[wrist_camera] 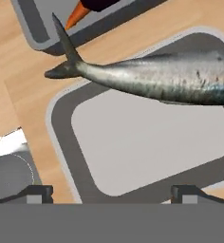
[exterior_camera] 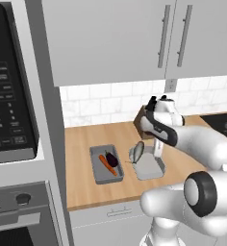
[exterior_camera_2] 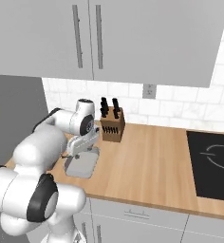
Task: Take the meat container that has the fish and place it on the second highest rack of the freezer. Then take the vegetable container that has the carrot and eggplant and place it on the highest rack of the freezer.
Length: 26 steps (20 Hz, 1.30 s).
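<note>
Hanging over the wooden counter (exterior_camera: 86, 182) in the left base view, the gripper (exterior_camera: 157, 153) points down just above the pale meat container (exterior_camera: 148, 166), its jaws hidden behind the hand. A fish (exterior_camera: 139, 151) stands tilted at that tray's left rim. Just left lies the vegetable container (exterior_camera: 106, 165), apart from the other, holding the carrot (exterior_camera: 107, 165) and the eggplant (exterior_camera: 111, 159) side by side. A black oven (exterior_camera: 9, 96) fills the left edge; grey wall cabinets (exterior_camera: 110, 38) hang above.

From the right base view, the hand sits over the same tray (exterior_camera_2: 80, 166), near a knife block (exterior_camera_2: 112, 124); a black cooktop (exterior_camera_2: 211, 163) lies far right.

Through the hand view, the fingertips (wrist_camera: 38, 193) stand wide apart, gripping nothing, on both sides of the tray's (wrist_camera: 147, 137) near rim. The slim silvery fish (wrist_camera: 152, 78) stretches across its far side, tail overhanging the rim toward the carrot's (wrist_camera: 76, 14) tray.
</note>
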Motion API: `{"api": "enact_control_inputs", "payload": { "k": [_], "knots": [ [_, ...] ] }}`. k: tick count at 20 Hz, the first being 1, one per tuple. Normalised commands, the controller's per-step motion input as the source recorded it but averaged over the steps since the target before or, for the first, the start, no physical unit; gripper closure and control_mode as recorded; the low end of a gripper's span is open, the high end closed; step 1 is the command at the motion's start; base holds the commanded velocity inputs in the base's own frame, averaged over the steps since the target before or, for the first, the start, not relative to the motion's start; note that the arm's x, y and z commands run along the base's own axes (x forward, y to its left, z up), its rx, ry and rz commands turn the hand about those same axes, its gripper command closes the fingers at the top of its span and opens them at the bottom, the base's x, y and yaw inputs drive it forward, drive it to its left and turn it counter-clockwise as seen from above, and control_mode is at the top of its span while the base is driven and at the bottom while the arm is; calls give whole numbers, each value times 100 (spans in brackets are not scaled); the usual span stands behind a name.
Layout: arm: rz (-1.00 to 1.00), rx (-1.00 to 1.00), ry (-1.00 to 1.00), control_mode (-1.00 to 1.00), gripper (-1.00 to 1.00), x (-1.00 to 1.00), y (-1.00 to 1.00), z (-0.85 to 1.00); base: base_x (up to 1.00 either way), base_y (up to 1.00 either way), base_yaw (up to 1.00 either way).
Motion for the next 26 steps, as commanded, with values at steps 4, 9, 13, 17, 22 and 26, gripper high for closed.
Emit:
{"api": "enact_control_inputs", "payload": {
  "k": [4, 9, 13, 17, 22, 26],
  "knots": [
    [48, 5, -1, -100, -100, -24, -59, -28, 0, 0, 0],
    [46, 23, -2, -100, -100, 0, -34, -42, 0, 0, 0],
    [43, 30, 0, -100, -100, 14, 7, -51, 0, 0, 0],
    [29, 21, 0, -100, -100, 13, 45, -39, 0, 0, 0],
    [1, 1, -18, -100, -100, -9, 20, 7, 0, 0, 0],
    [7, 0, -19, -100, -100, -61, 0, 0, 0, 0, 0]
  ]
}}
